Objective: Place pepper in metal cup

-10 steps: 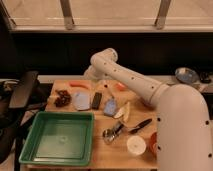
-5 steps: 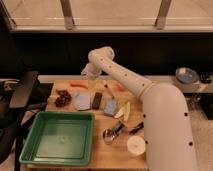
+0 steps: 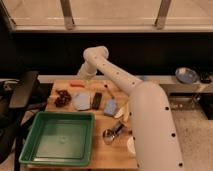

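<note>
The gripper hangs at the far edge of the wooden table, at the end of 1 smooth white arm that bends over from the lower right; whether it grips anything or stands apart cannot be told from here. Just beside it, to the left, the pepper lies on the tabletop: a slim, elongated orange-red sliver, lying roughly level along the back edge. Nearer the camera sit a dark red, knobbly berry cluster, 2 pale blue flat pieces and a dark oblong block between them. The metal cup stands well apart from the pepper, toward the front of the table close to the arm's thick lower section: small, round, shiny grey steel, its short handle pointing right. A rectangular green plastic tray with raised walls fills the front left corner.
</note>
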{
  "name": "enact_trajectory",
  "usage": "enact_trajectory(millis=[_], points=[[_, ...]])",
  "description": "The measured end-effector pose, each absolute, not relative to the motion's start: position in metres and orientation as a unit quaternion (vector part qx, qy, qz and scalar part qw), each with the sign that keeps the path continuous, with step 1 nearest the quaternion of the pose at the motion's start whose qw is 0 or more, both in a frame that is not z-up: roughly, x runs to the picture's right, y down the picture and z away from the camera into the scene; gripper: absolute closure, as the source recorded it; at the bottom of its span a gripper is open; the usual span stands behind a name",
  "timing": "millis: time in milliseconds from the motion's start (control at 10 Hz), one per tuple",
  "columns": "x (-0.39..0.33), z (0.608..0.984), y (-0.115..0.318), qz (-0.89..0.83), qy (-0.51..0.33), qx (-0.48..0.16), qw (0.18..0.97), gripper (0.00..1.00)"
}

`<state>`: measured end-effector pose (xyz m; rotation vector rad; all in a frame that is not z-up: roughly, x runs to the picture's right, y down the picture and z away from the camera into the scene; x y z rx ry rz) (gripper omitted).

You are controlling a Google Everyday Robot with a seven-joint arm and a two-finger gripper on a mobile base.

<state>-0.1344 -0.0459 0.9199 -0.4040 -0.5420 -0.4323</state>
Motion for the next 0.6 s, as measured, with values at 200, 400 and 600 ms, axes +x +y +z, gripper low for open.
enact_trajectory(millis=[200,400,600], points=[[-0.1320,0.9204,-0.0460,-0.209,-0.263,-0.198,0.921,0.34],[-0.1328,0.9203,-0.0449,-0.211,-0.263,-0.198,0.920,0.34],[-0.1260,0.9243,-0.0457,-0.220,-0.228,-0.218,0.923,0.34]])
